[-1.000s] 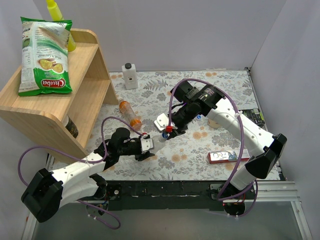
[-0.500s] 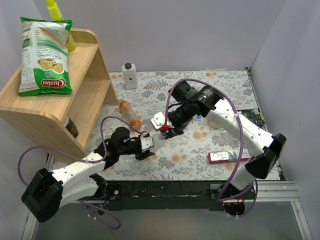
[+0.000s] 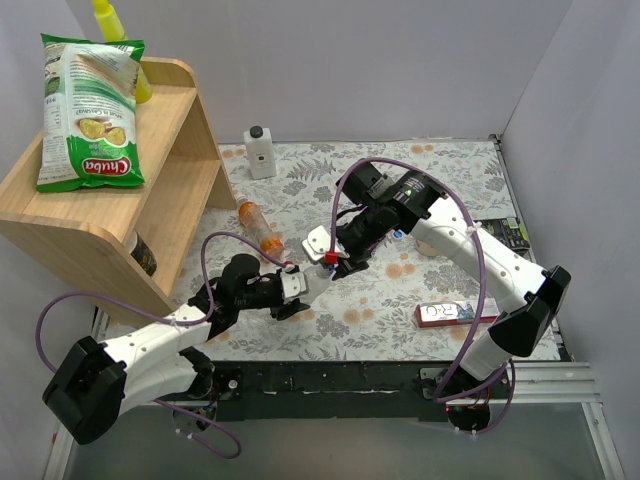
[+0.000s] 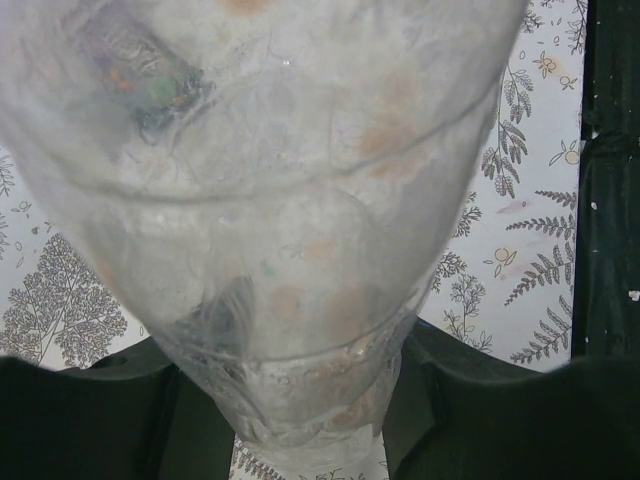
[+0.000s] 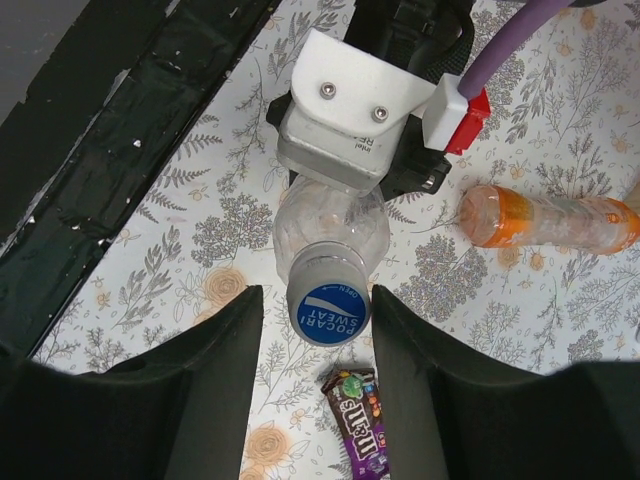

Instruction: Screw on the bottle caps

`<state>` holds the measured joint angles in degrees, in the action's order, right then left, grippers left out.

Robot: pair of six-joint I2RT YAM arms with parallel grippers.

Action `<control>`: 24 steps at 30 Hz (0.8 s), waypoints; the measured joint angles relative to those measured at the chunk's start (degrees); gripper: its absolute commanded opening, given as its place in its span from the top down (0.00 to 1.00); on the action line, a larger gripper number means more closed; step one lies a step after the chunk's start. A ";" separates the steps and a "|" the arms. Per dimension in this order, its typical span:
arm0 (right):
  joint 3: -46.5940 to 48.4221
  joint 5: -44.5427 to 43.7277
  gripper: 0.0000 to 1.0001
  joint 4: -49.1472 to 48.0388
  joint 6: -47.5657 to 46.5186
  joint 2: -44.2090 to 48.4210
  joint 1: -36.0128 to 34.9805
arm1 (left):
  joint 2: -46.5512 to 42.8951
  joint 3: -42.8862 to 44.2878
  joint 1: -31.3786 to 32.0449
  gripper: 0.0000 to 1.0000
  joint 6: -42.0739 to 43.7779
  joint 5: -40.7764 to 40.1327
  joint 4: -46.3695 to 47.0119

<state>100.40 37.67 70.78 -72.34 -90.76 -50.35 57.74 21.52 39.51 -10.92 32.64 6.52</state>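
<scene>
A clear bottle (image 4: 280, 200) is held slanting up over the table, its base end in my left gripper (image 4: 310, 400), which is shut on it; the same bottle (image 3: 312, 281) shows in the top view. A blue-topped whitish bottle cap (image 5: 328, 300) sits on its neck. My right gripper (image 5: 318, 320) is open and straddles that cap, with a gap at the left finger (image 5: 200, 370) and the right finger (image 5: 450, 370) close beside it. An orange bottle (image 5: 545, 218) lies on its side on the table behind.
An M&M's packet (image 5: 358, 415) lies on the floral cloth under the cap. A white square bottle with a black cap (image 3: 260, 152) stands at the back. A wooden shelf (image 3: 150, 200) with a crisp bag (image 3: 88, 110) stands at the left. A red-edged box (image 3: 450, 313) lies at the right.
My right gripper has shifted slightly left along the bottle's neck and its jaws have parted from the cap. The left arm and the bottle have stayed still.
</scene>
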 measured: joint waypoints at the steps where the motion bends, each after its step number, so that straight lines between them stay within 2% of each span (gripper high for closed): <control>1: 0.00 0.00 0.47 0.07 -0.09 0.00 -0.02 | 0.07 0.00 0.00 1.00 -0.02 -0.09 0.00; 4: 0.00 0.00 0.51 0.26 -0.11 0.00 -0.02 | 0.46 0.00 0.00 1.00 -0.07 -0.22 0.02; 11: 1.29 -0.20 0.69 0.72 0.28 -0.74 -0.04 | 1.07 0.07 0.00 1.00 -0.11 -0.35 -0.07; 24: -2.78 -1.05 0.76 -6.01 8.07 1.09 0.13 | 0.94 -0.22 0.00 1.00 -1.29 -2.12 -0.02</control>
<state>97.62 36.62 64.77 -64.27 -89.67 -50.22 58.67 21.30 39.51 -12.21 30.52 6.50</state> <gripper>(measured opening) 0.379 0.454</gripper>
